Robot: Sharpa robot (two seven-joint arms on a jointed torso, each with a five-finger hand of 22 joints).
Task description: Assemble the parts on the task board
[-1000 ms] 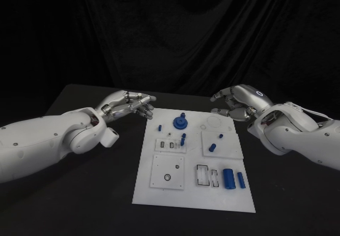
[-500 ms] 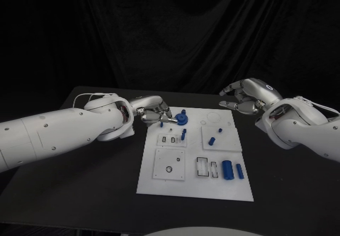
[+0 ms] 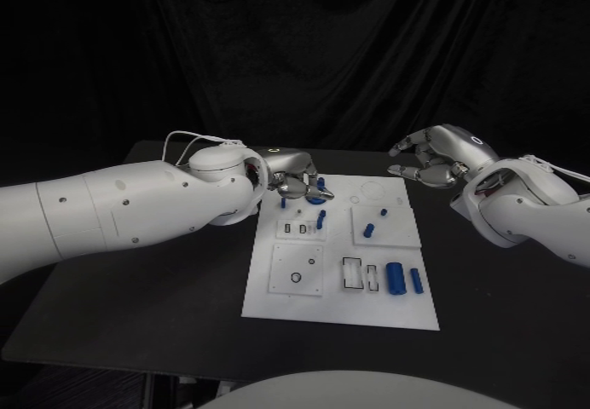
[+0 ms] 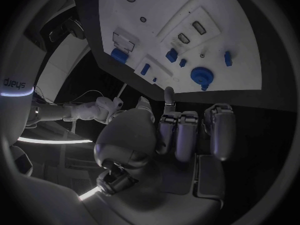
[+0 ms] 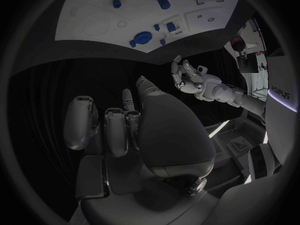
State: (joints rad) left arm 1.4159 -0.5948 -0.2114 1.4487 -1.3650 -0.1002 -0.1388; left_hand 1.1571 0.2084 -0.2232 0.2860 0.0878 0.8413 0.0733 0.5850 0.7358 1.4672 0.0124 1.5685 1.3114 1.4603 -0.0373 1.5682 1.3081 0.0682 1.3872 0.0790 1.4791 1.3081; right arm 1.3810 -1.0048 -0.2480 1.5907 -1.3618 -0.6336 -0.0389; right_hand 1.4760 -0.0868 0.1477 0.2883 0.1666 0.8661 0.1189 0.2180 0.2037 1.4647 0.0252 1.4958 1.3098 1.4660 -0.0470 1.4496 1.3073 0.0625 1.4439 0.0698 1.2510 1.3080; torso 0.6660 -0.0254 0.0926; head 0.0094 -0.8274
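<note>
Black table surface borders the white task board on all sides, with the widest free strips along the left and right sides. At the board's near right corner lie a thick blue cylinder and a thinner blue pin, close together. Further back stand small blue pegs. At the far left corner, the left hand hovers over a blue gear, fingers curled, holding nothing. Beyond the far right corner, the right hand hangs off the board, fingers curled, holding nothing.
</note>
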